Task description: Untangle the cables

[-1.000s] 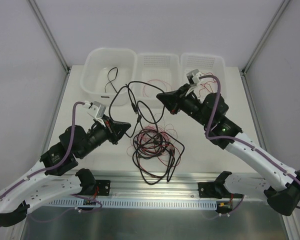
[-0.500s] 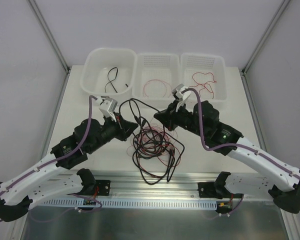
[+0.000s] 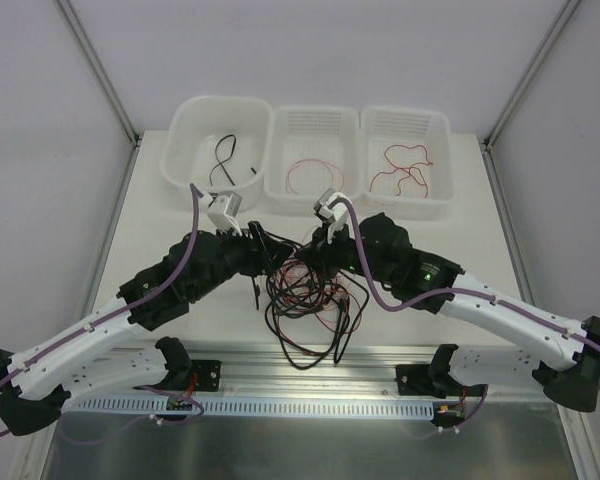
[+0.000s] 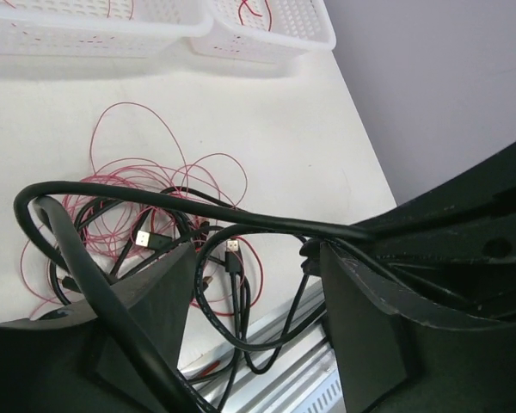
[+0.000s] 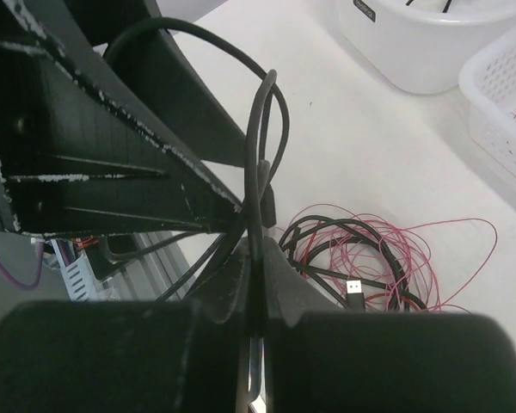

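Observation:
The cables lie as a tangle [image 3: 310,292] of black and thin red wires at the table's middle, also seen in the left wrist view [image 4: 138,228] and the right wrist view [image 5: 370,258]. My right gripper [image 3: 303,256] hangs high above the tangle's far edge. It is shut on a thick black cable [image 5: 261,163] that rises from its jaws [image 5: 256,258]. My left gripper [image 3: 264,252] faces it closely and stands open. The same black cable [image 4: 198,203] drapes across the tips of the left fingers [image 4: 150,305], and a black loop hangs in the gap between them.
Three white bins stand at the back: the left one [image 3: 185,165] holds a black cable, the middle one [image 3: 280,190] a red wire, the right one [image 3: 440,195] a red wire. A metal rail [image 3: 310,378] runs along the near edge, with black loops reaching over it.
Both arms came down and together from a stretched-apart pose high above the tangle. The left gripper opened and let go of the black cable. The right gripper kept its hold.

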`<state>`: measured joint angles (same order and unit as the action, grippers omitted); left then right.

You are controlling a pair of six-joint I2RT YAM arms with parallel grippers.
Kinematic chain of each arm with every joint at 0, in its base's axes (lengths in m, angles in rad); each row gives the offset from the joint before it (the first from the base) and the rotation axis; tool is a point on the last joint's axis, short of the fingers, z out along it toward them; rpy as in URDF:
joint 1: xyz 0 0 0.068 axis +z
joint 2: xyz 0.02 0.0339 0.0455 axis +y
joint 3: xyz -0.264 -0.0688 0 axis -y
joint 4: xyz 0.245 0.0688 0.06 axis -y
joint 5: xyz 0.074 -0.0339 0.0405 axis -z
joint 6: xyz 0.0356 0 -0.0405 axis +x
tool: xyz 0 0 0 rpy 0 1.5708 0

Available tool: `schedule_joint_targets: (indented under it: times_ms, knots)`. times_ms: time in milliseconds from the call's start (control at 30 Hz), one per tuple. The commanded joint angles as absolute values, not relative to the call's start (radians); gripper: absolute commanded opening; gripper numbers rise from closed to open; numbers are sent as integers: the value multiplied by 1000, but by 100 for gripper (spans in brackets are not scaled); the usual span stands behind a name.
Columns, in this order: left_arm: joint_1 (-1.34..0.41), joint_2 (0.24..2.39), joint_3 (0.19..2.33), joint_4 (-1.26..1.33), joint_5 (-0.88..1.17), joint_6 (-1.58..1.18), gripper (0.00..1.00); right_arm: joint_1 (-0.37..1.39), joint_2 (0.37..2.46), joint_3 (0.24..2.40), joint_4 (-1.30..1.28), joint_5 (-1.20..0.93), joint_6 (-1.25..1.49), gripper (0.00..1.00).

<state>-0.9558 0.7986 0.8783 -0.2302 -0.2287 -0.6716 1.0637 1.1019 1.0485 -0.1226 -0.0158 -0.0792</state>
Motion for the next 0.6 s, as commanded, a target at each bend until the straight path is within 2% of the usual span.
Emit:
schedule_joint_targets:
  times_ms: [0, 167, 333, 467, 567]
  knots:
    - [-956, 770, 900, -186, -310, -742, 61, 1085, 1101, 1052, -87, -25, -107, 1]
    - [-951, 723, 848, -152, -354, -788, 68, 1097, 1108, 1035, -84, -8, -107, 1]
    - [-940, 713, 822, -138, -387, -859, 68, 1121, 1126, 1049, -83, -6, -123, 1]
    - [-939, 764, 844, -138, -365, -882, 64, 1138, 1140, 1062, -89, 38, -135, 1]
    - [-939, 791, 847, -153, -351, -909, 53, 1152, 1141, 1065, -86, 63, -143, 1]
